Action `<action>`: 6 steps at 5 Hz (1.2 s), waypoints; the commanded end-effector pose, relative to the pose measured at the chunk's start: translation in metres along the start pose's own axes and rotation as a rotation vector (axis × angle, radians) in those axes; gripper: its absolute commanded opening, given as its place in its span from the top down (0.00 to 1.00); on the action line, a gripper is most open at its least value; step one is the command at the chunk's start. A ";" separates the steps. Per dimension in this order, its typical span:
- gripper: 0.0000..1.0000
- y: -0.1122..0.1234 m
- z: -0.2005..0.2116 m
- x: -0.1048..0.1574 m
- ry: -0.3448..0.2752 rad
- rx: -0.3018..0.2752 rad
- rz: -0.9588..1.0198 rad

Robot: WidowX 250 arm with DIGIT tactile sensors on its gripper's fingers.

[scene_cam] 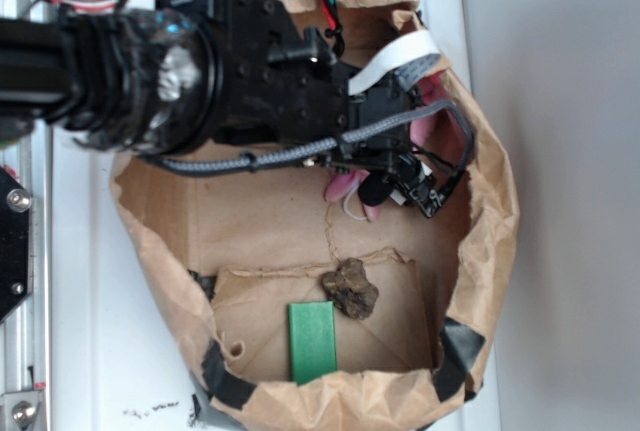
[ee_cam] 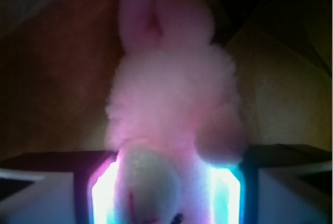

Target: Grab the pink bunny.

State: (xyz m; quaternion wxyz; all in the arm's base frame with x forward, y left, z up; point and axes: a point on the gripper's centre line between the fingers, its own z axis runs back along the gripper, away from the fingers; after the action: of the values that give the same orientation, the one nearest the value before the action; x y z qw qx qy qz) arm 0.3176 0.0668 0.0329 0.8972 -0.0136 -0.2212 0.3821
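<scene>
- Because the pink bunny (ee_cam: pixel 171 115) fills my wrist view and its white face sits between my two lit fingers (ee_cam: pixel 101 193), I judge that my gripper (ee_cam: pixel 166 193) is closed on it near the head.
- From outside, pink ears and a thin white loop (scene_cam: pixel 350 189) show under my gripper (scene_cam: pixel 385 183), low inside the paper bag (scene_cam: pixel 490 241).
- I cannot tell if the bunny rests on the bag floor or hangs just above it.
- Soft plush can squeeze thin, so the bunny may slip out if I lift fast.
- My arm is close to the bag wall; touching it could drag the bag.
- The brown lump (scene_cam: pixel 349 289) and the green block (scene_cam: pixel 312 339) lie well apart, so they are no danger.
</scene>
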 end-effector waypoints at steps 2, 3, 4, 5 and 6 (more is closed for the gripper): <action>1.00 -0.004 0.068 0.021 0.064 -0.275 -0.443; 1.00 -0.011 0.084 0.025 0.088 -0.264 -0.511; 1.00 -0.018 0.102 0.027 0.092 -0.225 -0.570; 1.00 -0.021 0.117 0.025 0.074 -0.085 -0.579; 1.00 -0.023 0.133 0.023 0.087 -0.053 -0.587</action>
State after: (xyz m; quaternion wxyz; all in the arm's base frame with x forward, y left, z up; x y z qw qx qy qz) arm 0.2854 0.0410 0.1434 0.9836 0.0072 -0.1496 0.1000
